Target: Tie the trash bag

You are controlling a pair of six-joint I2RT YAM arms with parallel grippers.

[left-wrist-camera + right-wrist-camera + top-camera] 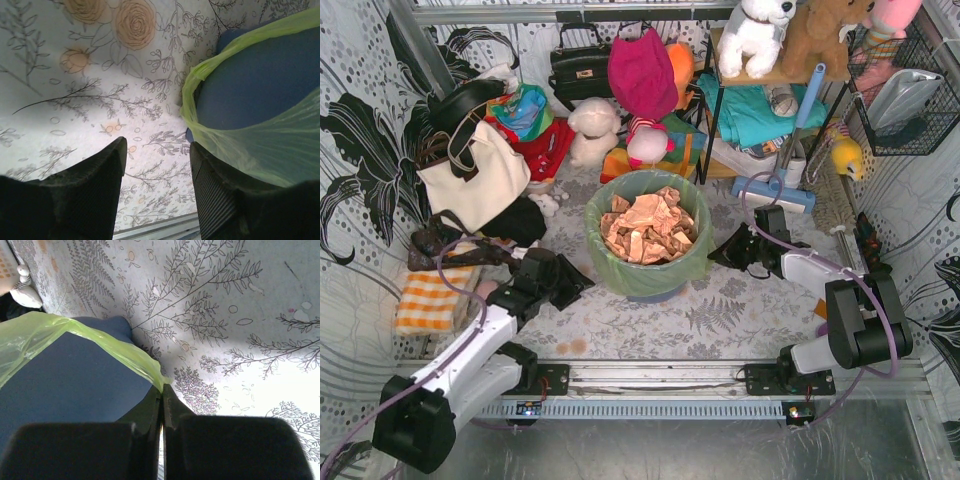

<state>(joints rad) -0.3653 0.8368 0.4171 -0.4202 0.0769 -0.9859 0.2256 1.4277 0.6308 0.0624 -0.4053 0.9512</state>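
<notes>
Here, the trash bag (620,268) sat in the round bin (658,295) in the middle of the table (620,330), with paper scraps (645,228) inside. The left gripper (157,152) had its fingers apart, just beside the bag. The right gripper (162,392) was pinched tight on the bag's green edge.

Thin translucent light-green trash bag (620,275) cloaks the round blue-grey bin (658,293), leaving only its foot in sight at 6 o'clock from above; tan crumpled paper scraps (645,228) hide the bag's inside. At the left wrist, bag and bin run off frame at 3 o'clock, the film passing behind the left gripper's (157,150) black ribbed finger (210,190). The closed right gripper (162,388) pinches the bag's edge
</notes>
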